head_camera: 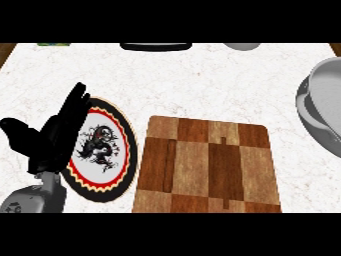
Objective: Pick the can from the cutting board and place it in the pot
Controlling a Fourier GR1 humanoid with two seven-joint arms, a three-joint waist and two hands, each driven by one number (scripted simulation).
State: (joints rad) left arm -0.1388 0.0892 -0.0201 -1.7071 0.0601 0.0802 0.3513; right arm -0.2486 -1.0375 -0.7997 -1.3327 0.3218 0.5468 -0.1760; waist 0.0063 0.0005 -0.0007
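The left hand (51, 137) stood upright near the counter's (202, 82) left edge, fingers straight, holding the can (103, 150) beside the cutting board (210, 167); the pot (335, 110) sat at the right edge

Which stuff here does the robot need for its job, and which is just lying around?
For the job:
cutting board, with no can showing on it
pot at the right edge
can with a dragon picture
left hand, holding the can

Just lying around:
dark things along the far edge, too cut off to name
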